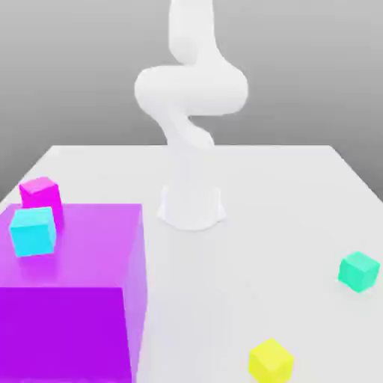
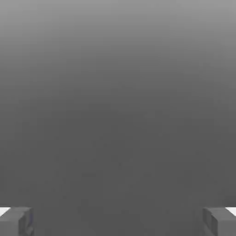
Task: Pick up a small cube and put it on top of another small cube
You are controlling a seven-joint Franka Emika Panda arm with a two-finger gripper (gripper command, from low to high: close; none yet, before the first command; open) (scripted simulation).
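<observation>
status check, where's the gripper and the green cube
Gripper open, empty. Green cube untouched on table, exterior view's right. Yellow cube apart from it, nothing blocking.

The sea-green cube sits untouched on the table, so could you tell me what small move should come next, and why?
Probably swing the open gripper over toward the sea-green cube: it lies alone on the table at the exterior view's right, and nothing sits between the fingers.

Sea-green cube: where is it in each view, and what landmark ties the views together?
Exterior view: sea-green cube on the white table at the exterior view's right, beyond the yellow cube.
Hand view: grey backdrop ahead, between the open end effector's fingertips.
Shared landmark: that grey backdrop, behind the arm in the exterior view.
</observation>
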